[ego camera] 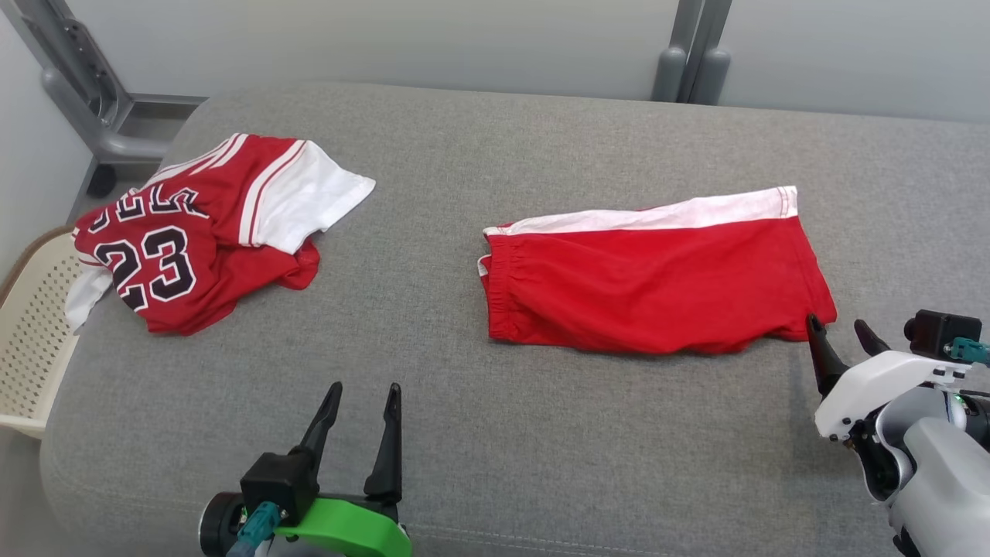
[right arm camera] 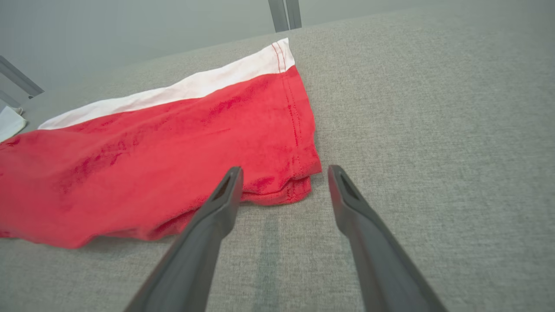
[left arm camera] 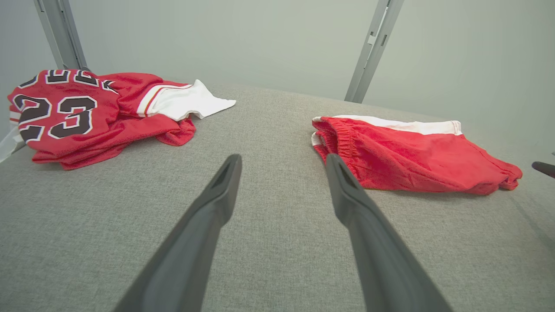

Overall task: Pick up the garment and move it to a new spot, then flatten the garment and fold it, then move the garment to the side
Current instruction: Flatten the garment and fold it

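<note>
Here, the red shorts [ego camera: 657, 286] lie folded flat on the grey cushion [ego camera: 479, 449], at about 3 o'clock from the middle of the head view. Their elastic waistband is at the 9 o'clock end and the stitched leg hems at the 3 o'clock end. A white stripe runs along the far edge, toward 12 o'clock.

The right gripper [ego camera: 835, 321] sits at 4 o'clock in that view. Its two dark fingers are spread wide with nothing held between them. The near hem corner of the shorts lies right at the fingertips, and in the right wrist view it pokes into the gap between them. Whether a fingertip touches the cloth, I cannot tell.

The left gripper [ego camera: 364, 387] is at 7 o'clock, low over bare cushion, also spread wide and empty, well apart from both garments.

A crumpled red jersey [ego camera: 193, 240] with the number 23 and white sleeves lies at 9 to 10 o'clock, at the cushion's edge. A cream perforated basket [ego camera: 31, 333] stands beside that edge at 9 o'clock.
</note>
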